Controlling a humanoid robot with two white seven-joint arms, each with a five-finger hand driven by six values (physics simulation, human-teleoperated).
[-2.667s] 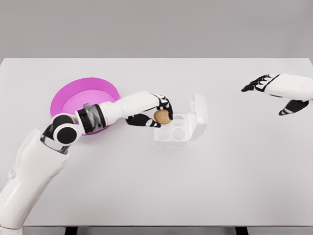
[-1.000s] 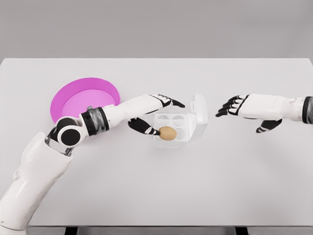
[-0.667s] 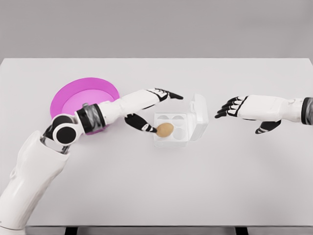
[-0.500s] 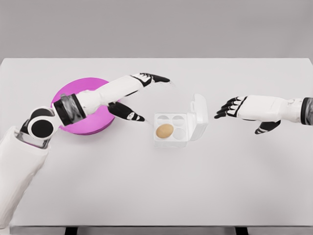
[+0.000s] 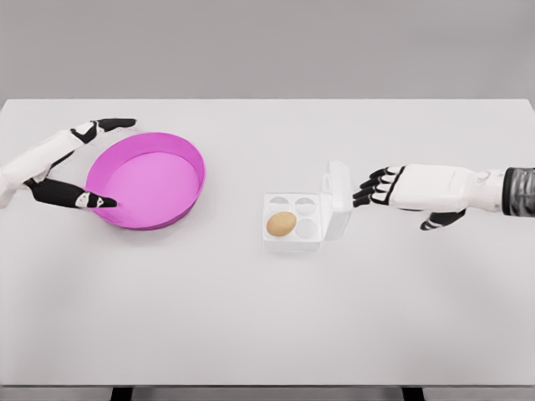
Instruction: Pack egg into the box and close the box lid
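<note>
White worktop (image 5: 267,317) is filling most of the head view, with a plain grey wall lying behind it. Near the middle, a small clear box (image 5: 294,222) with four round cups is sitting with its lid (image 5: 338,199) standing up along its right side, not closed. One brown egg (image 5: 282,223) is lying in the cup nearest the camera on the left; the other three cups are showing bare. Well to the left, a pink bowl (image 5: 150,180) is sitting on the worktop. The left hand (image 5: 63,163) is reaching in from the left edge, its fingers (image 5: 113,124) spread wide and holding nothing, the thumb lying just at the bowl's left rim. The right hand (image 5: 410,190) is coming in from the right edge, its black-tipped fingers (image 5: 368,190) loosely extended and holding nothing, pointing at the raised lid and hovering just beside it; whether they are touching it cannot be told.
</note>
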